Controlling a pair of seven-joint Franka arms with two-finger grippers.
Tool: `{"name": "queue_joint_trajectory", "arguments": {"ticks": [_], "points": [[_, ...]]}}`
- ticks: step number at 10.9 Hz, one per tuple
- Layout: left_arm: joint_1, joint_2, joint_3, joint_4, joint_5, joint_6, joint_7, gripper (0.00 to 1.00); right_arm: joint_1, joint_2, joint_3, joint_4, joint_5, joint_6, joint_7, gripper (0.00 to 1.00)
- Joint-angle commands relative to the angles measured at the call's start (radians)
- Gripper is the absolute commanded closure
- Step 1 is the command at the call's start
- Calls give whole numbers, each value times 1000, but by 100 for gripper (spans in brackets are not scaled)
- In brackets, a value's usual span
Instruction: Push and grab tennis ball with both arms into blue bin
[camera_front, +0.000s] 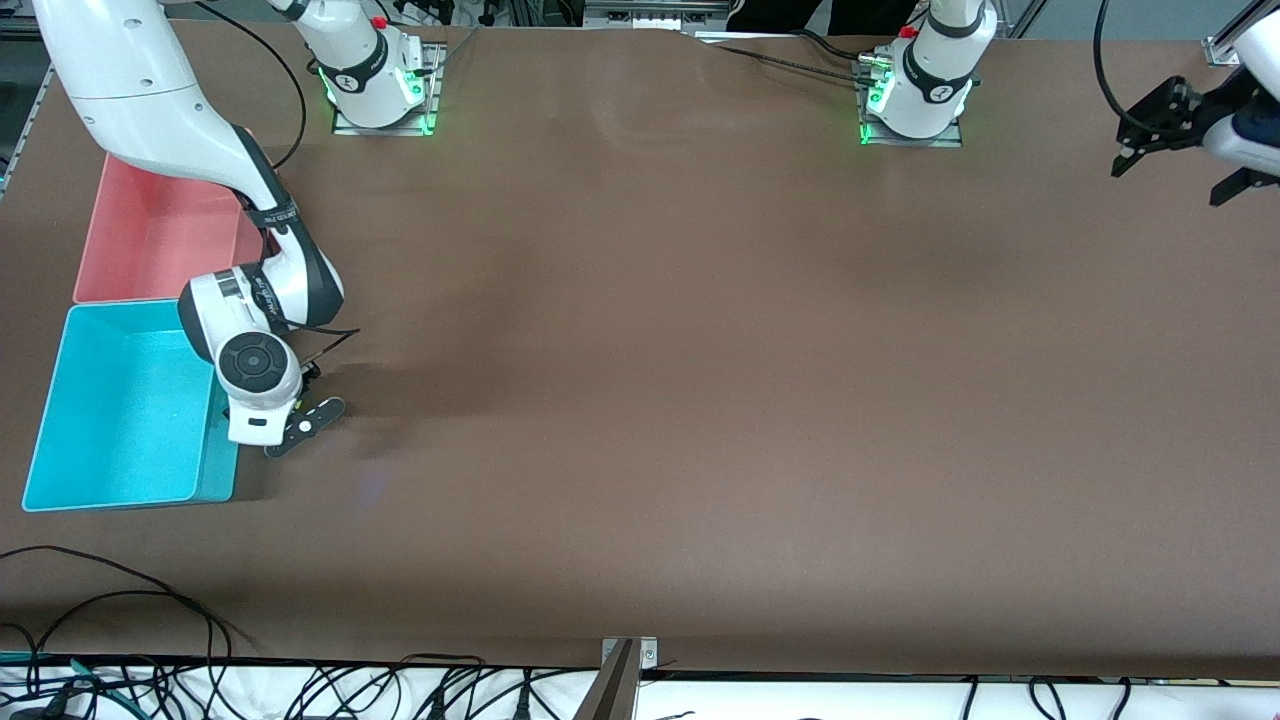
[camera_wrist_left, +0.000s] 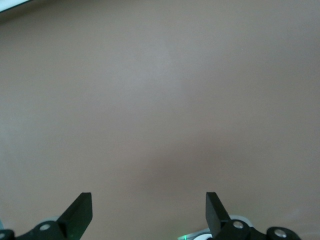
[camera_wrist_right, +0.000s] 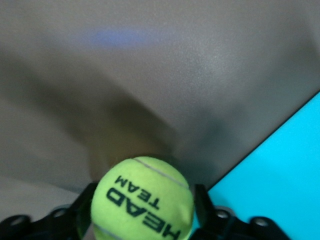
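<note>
My right gripper (camera_front: 292, 428) hangs low over the table, right beside the blue bin's (camera_front: 120, 410) wall on the left arm's side. In the right wrist view it (camera_wrist_right: 144, 196) is closing on the tennis ball (camera_wrist_right: 142, 202), yellow-green with black "HEAD TEAM" lettering. A corner of the blue bin (camera_wrist_right: 280, 175) shows beside the ball. In the front view the ball is hidden under the right wrist. My left gripper (camera_front: 1172, 172) is open and empty, raised at the left arm's end of the table. Its wrist view (camera_wrist_left: 149, 200) shows only bare brown table.
A pink bin (camera_front: 150, 240) stands against the blue bin, farther from the front camera, partly under the right arm. Both arm bases (camera_front: 380, 80) (camera_front: 915, 85) glow green along the table's edge. Cables lie below the table's front edge (camera_front: 120, 600).
</note>
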Motion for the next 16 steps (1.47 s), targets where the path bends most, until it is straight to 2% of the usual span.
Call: {"name": "queue_joint_trajectory", "arguments": {"ticks": [1, 2, 3, 5, 8, 10, 13, 16], "points": [[-37, 16, 6, 56, 21, -49, -197, 0, -7, 3, 10, 27, -15, -14, -18, 79], [-39, 22, 6, 56, 18, -60, -267, 0, -3, -1, 16, 45, -6, -67, -21, 84], [-34, 24, 7, 56, 17, -70, -288, 0, 5, -4, 32, 93, 17, -183, -21, 88], [-7, 33, 10, 50, -37, -73, -290, 0, 5, -7, 64, 206, 147, -398, -39, 88], [3, 32, 7, 47, -43, -73, -292, 0, -16, -24, 52, 335, 250, -581, -239, 87], [-11, 36, 15, 50, -40, -92, -305, 0, -94, -53, 52, 339, 319, -589, -361, 87], [-25, 38, 16, 55, -37, -110, -365, 0, -225, -69, 44, 337, 329, -577, -554, 87], [-14, 38, 7, 55, -42, -115, -367, 0, -314, -41, 47, 323, 361, -461, -642, 87]]}}
